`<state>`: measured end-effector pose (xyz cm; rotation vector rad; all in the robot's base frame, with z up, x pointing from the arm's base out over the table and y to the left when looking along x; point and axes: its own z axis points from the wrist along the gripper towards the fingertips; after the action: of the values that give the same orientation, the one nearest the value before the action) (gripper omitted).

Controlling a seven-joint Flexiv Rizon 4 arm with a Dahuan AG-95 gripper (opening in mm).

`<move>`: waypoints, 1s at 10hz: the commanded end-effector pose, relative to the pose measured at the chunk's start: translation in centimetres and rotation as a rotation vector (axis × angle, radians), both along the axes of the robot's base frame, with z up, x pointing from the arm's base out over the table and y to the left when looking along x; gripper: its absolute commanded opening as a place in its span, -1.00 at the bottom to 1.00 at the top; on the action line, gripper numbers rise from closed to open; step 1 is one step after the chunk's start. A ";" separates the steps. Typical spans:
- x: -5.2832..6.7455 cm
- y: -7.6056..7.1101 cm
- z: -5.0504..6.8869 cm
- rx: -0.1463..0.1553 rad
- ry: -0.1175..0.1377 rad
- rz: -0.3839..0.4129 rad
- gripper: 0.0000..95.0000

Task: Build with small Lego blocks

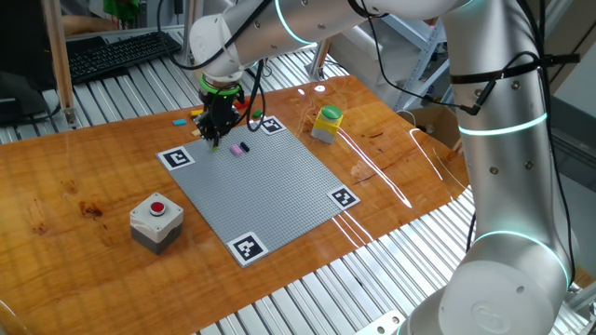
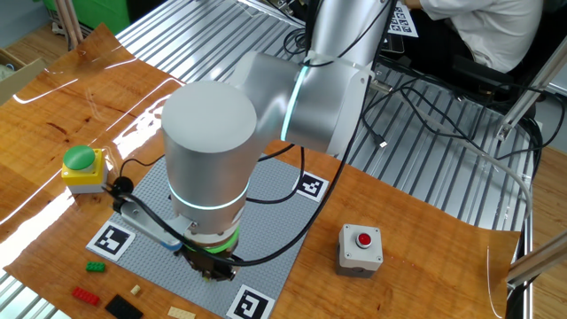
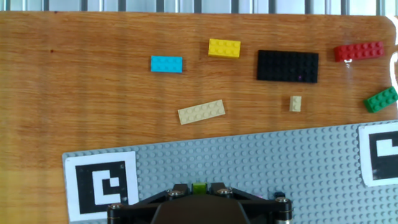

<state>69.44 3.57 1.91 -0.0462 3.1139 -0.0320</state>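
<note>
We see the gripper pinched narrow on a small lime brick, pointing straight down over the grey baseplate near its top edge. Loose bricks lie on the wood from 11 to 2 o'clock; the tan plate, at 12, is nearest and lies roughly crosswise.

The wooden table carries a grey baseplate, a red-button box and loose Lego bricks.
</note>
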 end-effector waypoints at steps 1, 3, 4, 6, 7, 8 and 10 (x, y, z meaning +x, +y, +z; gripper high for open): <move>0.0 0.1 -0.2 0.005 -0.001 -0.001 -1.00; 0.0 0.1 -0.3 0.007 -0.001 -0.005 -1.00; 0.0 0.1 -0.4 0.007 -0.003 -0.005 -1.00; 0.0 0.1 -0.4 0.003 -0.007 -0.025 -1.00; 0.0 0.1 -0.4 -0.003 -0.006 -0.035 -0.60; 0.0 0.1 -0.4 -0.004 -0.006 -0.039 -0.20; 0.0 0.2 -0.4 -0.006 -0.005 -0.043 -0.20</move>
<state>69.45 3.77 1.42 0.0217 3.1087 -0.0438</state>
